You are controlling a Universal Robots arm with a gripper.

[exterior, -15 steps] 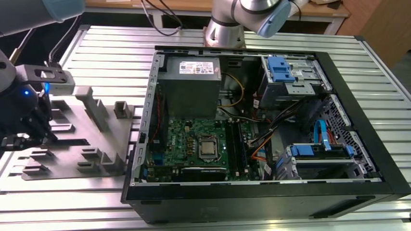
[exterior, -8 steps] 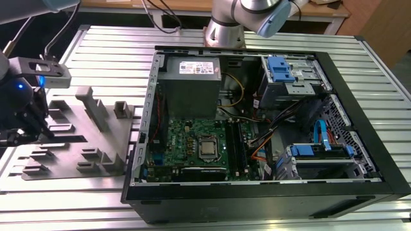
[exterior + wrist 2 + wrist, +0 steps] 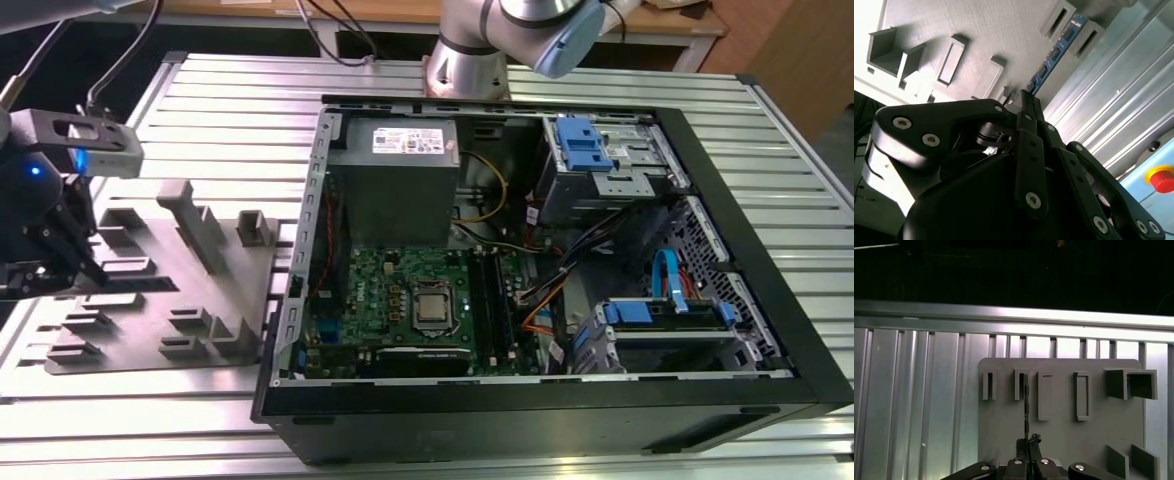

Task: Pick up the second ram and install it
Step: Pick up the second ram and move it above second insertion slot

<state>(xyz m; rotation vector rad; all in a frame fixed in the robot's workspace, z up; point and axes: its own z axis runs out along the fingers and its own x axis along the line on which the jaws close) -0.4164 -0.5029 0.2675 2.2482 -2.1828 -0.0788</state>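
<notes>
**Hand clamped on the memory stick at the grey holder plate**

The hand (image 3: 1026,102) has its fingers closed tight on one end of the memory stick (image 3: 1056,50), a thin blue board with black chips. The stick reaches away from the fingertips, and its far end lies between two slotted blocks on the grey holder plate (image 3: 954,20). In the first wrist view the stick is edge-on, a thin dark line running up to one of those blocks. I cannot tell whether it rests in the blocks or hangs just clear of them.

In the exterior view the hand (image 3: 60,255) is at the plate's edge on the exterior view's left. The plate lies on the ribbed metal worktop (image 3: 227,110), just beside the open computer case (image 3: 534,420). The green motherboard (image 3: 387,300) lies inside the case, well apart from the hand.
</notes>
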